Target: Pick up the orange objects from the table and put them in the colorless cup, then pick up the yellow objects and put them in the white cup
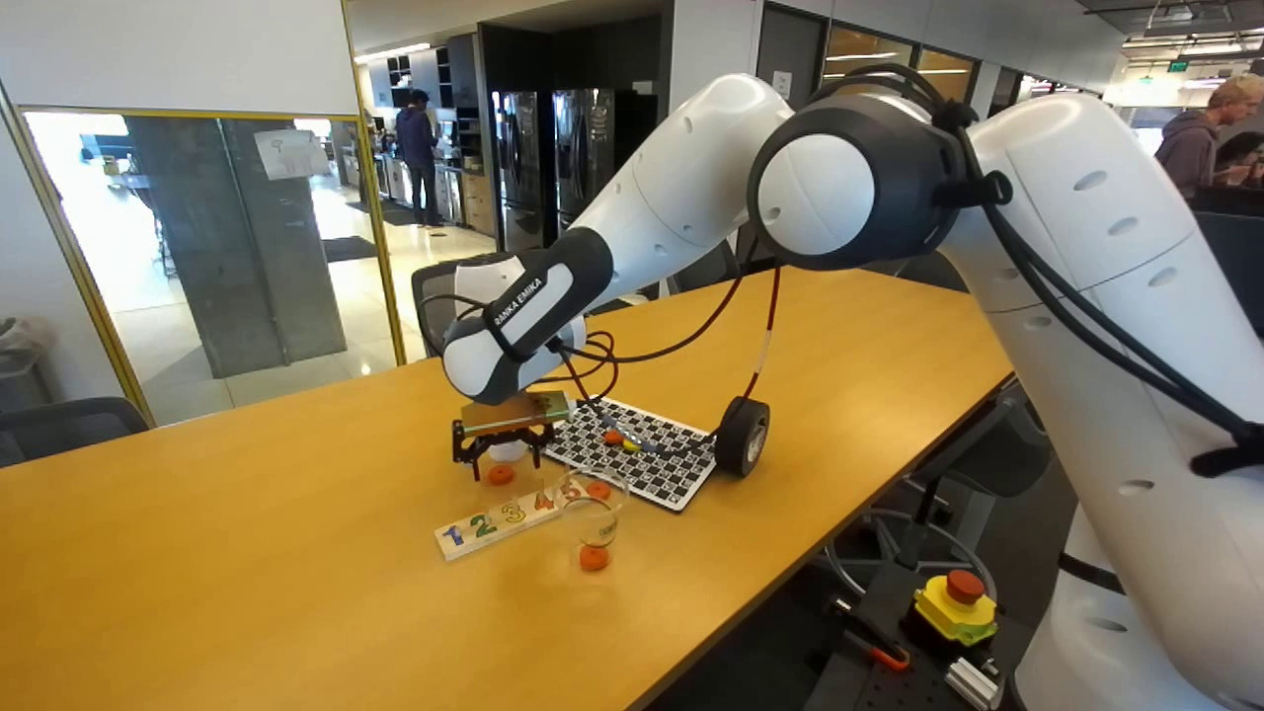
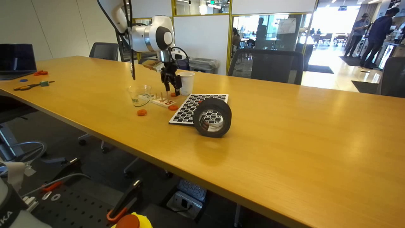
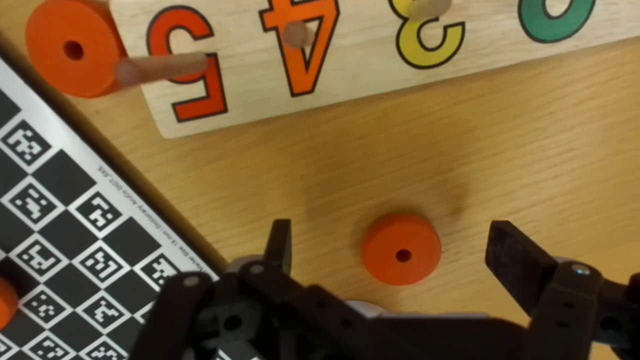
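Note:
Several orange discs lie on the table. One orange disc (image 3: 401, 252) is centred below my open gripper (image 3: 390, 235), which hangs over it with a gap on each side. Another orange disc (image 3: 74, 50) lies at the end of the number board. A third orange disc (image 1: 593, 558) is near the colorless cup (image 2: 139, 96), which stands upright beside the board. On the checkered board are an orange piece (image 1: 614, 436) and a yellow object (image 1: 630, 445). Just behind the gripper (image 2: 172, 91) stands the white cup (image 2: 186, 83); only a sliver of it shows in the wrist view.
The wooden number board (image 1: 509, 518) carries upright pegs. Beside it lies the checkered board (image 2: 186, 112), with a black tape roll (image 2: 212, 117) standing at its edge. A laptop (image 2: 17, 61) and scissors (image 2: 27, 86) are farther along the table.

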